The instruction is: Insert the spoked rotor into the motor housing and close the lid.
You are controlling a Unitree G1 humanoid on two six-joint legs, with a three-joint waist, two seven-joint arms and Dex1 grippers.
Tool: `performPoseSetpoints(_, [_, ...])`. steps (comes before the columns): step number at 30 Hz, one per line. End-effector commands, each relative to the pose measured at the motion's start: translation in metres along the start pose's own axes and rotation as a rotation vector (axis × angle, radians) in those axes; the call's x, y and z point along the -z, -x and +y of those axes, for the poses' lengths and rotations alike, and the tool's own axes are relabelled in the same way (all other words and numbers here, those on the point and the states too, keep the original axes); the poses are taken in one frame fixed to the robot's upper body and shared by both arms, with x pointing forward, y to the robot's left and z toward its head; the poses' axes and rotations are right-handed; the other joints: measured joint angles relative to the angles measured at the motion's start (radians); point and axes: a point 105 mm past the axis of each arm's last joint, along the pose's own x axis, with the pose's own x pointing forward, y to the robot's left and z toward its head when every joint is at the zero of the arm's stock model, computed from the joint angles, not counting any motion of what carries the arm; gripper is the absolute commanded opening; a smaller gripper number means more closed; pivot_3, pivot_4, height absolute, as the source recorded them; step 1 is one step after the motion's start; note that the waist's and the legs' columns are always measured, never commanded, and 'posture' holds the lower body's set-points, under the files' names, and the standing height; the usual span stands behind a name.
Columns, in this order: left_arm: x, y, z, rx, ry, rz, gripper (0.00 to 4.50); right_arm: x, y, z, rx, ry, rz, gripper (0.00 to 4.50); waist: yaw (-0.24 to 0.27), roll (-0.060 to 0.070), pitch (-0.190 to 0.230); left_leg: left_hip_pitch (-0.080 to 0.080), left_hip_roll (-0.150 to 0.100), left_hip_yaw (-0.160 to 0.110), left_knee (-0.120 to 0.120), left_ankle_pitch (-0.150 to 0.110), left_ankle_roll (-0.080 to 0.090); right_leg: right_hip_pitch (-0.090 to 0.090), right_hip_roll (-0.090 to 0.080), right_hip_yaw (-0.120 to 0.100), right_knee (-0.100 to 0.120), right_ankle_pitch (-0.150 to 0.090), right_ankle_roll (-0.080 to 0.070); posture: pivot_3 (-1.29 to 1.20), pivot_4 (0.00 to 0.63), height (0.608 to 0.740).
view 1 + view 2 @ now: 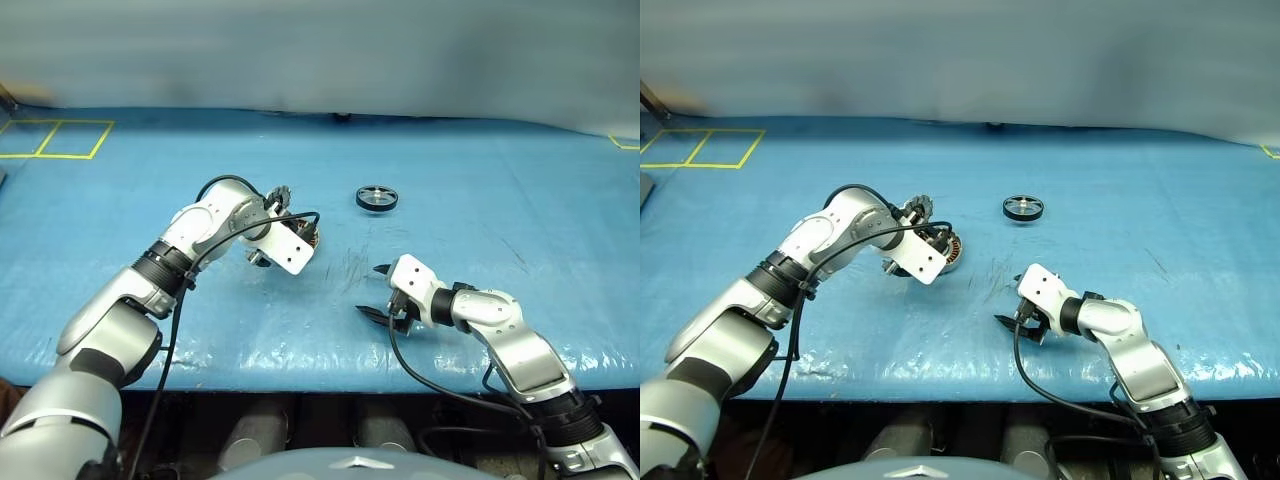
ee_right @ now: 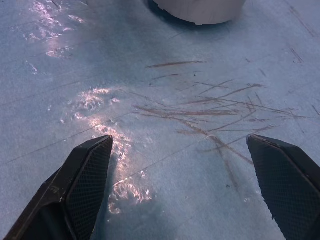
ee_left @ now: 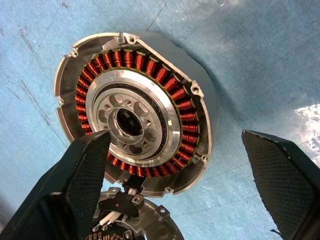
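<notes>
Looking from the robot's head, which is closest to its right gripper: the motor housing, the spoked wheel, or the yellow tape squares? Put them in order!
From the right gripper:
1. Motor housing, on the blue table to its left, under the left gripper.
2. Spoked wheel, farther back on the table.
3. Yellow tape squares, at the far left corner.

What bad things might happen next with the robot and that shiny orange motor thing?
The left gripper hangs open over the motor housing, and one finger already overlaps the copper windings, so closing might scrape them. The spoked rotor lies apart from both grippers, and a clumsy grab may knock it away.
</notes>
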Motion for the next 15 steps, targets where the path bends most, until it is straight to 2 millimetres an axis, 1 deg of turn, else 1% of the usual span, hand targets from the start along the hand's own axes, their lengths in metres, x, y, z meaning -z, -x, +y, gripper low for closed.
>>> performPoseSetpoints(1, [-0.001, 0.003, 0.003, -0.002, -0.021, 0.01, 4.5, -0.008, 0.001, -0.003, 0.009, 0.028, -0.022, 4.47, 0.0, 0.0, 0.0, 0.0, 0.0, 0.0, 0.0, 0.0, 0.0, 0.0, 0.0, 0.0, 0.0, 0.0, 0.0, 0.0, 0.15, 0.74])
performPoseSetpoints(15, [-0.002, -0.021, -0.009, 0.085, 0.009, -0.01, 4.5, -0.011, 0.001, -0.003, 0.013, 0.04, -0.031, 4.47, 0.001, 0.0, 0.0, 0.002, 0.0, 0.0, 0.001, 0.0, 0.0, 0.002, 0.0, 0.0, 0.001, 0.0, 0.0, 0.0, 0.15, 0.74])
